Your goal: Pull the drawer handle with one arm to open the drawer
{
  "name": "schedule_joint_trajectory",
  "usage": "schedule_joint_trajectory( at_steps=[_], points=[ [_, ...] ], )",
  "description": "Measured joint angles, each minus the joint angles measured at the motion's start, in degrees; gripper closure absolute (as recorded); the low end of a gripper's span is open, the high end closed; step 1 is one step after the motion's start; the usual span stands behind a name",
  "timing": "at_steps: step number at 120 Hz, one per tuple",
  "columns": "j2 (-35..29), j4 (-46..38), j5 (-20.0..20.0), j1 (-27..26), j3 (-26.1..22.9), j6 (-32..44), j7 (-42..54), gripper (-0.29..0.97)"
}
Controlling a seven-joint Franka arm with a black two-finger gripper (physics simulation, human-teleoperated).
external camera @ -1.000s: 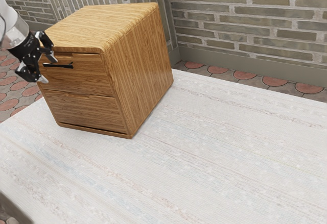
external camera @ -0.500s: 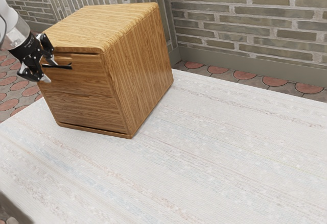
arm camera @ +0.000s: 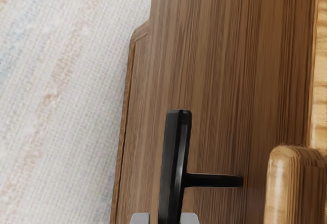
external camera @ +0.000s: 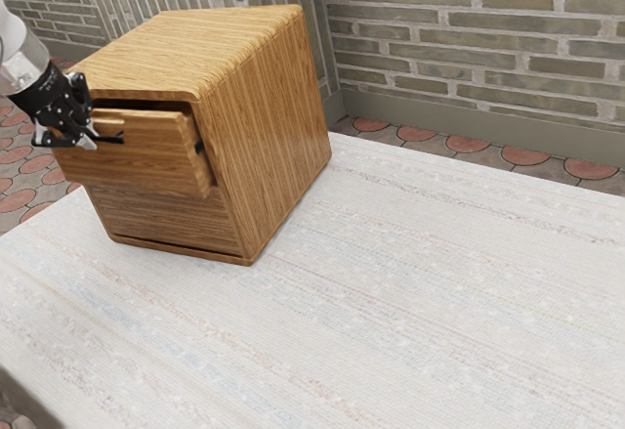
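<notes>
A wooden cabinet [external camera: 234, 77] stands on the table toward the exterior view's left. Its top drawer [external camera: 146, 155] is slid partway out, with a dark gap behind its front panel. My black gripper [external camera: 80, 134] is shut on the drawer's thin black handle [external camera: 109, 140] at the front's left end. In the wrist view the handle bar [arm camera: 173, 157] runs between two grey fingertips [arm camera: 139, 218], and its short post joins the drawer front [arm camera: 230, 71]. The lower drawer [external camera: 166, 212] sits flush with the cabinet.
The pale woven-textured table [external camera: 410, 282] stretches wide toward the exterior view's right and front. A brick wall [external camera: 469, 28] rises behind, and red paving [external camera: 29, 170] lies below the table's left edge. The cabinet's rounded top edge [arm camera: 288, 183] sits beside the handle.
The top drawer has slid out from flush to partly open. My gripper moved toward the exterior view's left with the handle, and the arm drew back.
</notes>
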Motion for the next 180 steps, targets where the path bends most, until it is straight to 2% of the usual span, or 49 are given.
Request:
schedule_joint_trajectory(
  at_steps=[56, 180],
  points=[
    [-5.97, -5.10, 0.23, 0.08, -0.13, -2.81, -0.13, 0.79],
    [-21.74, -19.44, 1.38, 1.11, -0.05, -3.09, -0.80, 0.79]
  ],
)
